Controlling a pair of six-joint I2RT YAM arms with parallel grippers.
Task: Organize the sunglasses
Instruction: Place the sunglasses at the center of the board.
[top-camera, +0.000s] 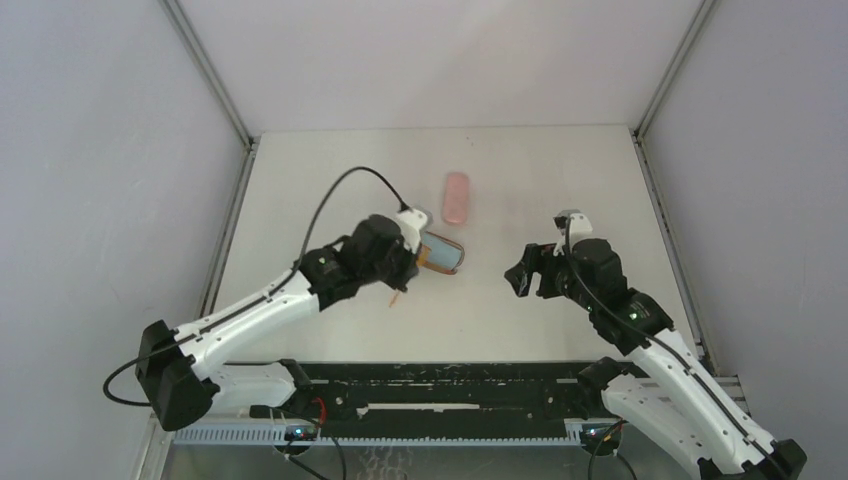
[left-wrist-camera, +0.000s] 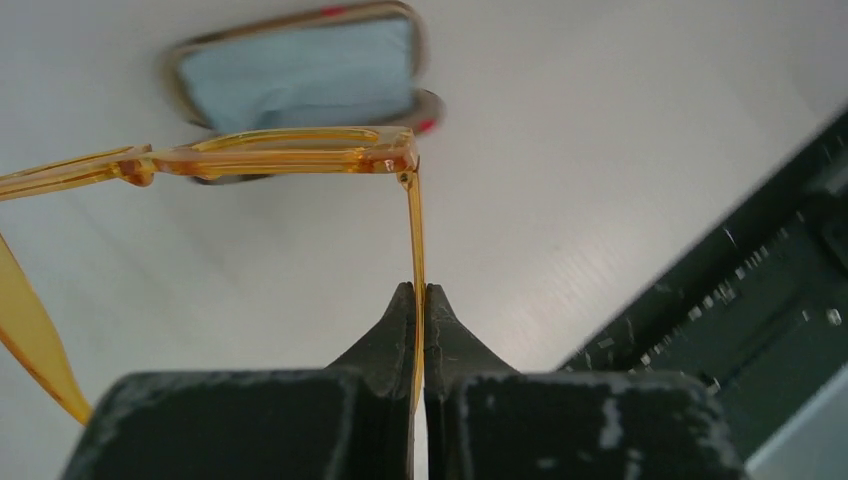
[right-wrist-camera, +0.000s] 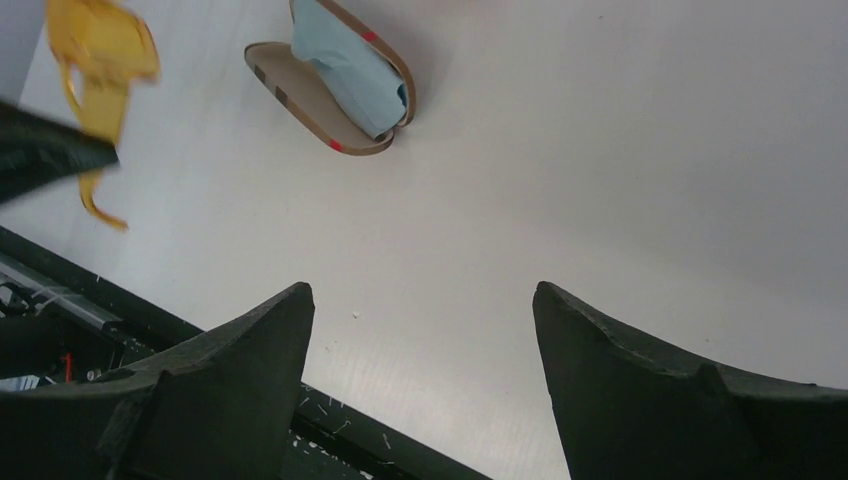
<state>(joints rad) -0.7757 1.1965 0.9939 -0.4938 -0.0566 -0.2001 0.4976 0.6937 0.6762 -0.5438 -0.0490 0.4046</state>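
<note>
Item 1: my left gripper, clenched on one arm of the orange sunglasses, held aloft at 7 o'clock of the open brown case. Item 2: my right gripper, released, empty.

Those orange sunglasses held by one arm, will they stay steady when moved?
Probably wobble: the left claw pinches just one thin arm, its hinge free to fold. The slim translucent frame of the orange sunglasses looks light, likely flexible.
</note>
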